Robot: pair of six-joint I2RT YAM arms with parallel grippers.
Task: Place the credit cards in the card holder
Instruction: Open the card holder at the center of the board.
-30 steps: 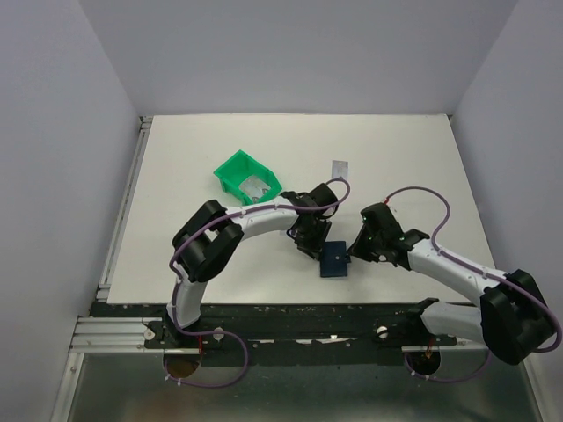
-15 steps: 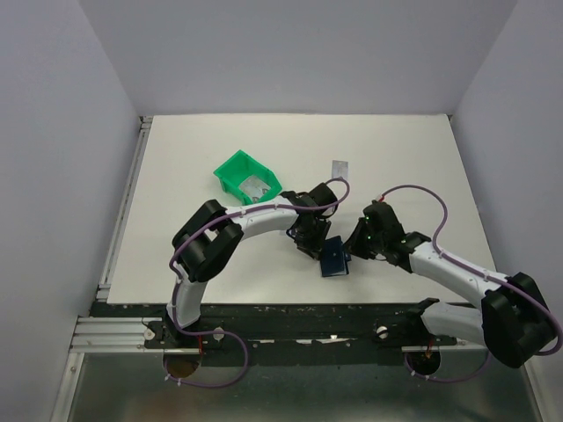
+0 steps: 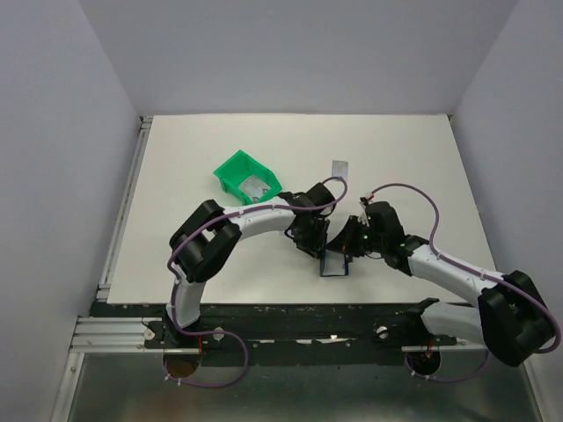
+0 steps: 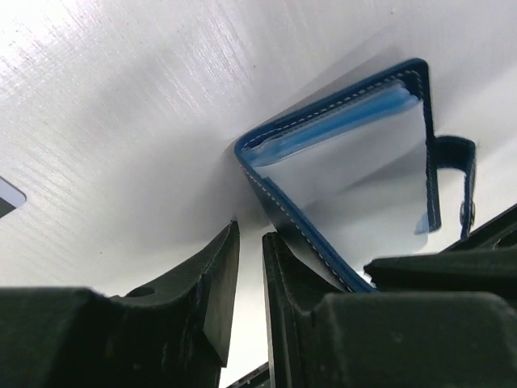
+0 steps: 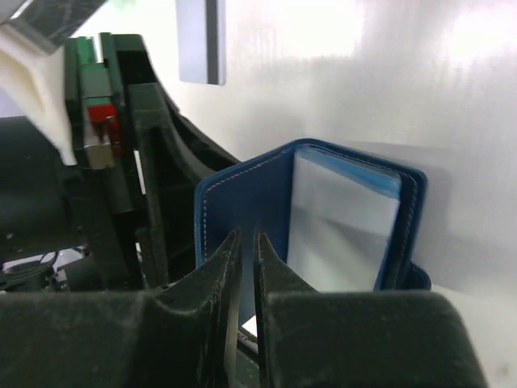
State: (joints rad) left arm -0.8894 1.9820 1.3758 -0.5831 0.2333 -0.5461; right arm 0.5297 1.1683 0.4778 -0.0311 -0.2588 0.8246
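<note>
Two grippers meet at the open card holder (image 3: pixel 333 265). The right gripper (image 5: pixel 248 234) pinches its raised cover; the left gripper (image 4: pixel 250 234), fingers barely apart, grips nothing. Beyond both lies the striped credit card (image 3: pixel 339 167), its long axis pointing away.

card holder (image 3: pixel 335 262) between left pincer (image 3: pixel 319 251) and right pincer (image 3: pixel 347 251) | bin (image 3: pixel 247 177) behind-left | 1 credit card (image 3: pixel 339 167) behind, on table (image 3: pixel 193 255)
</note>
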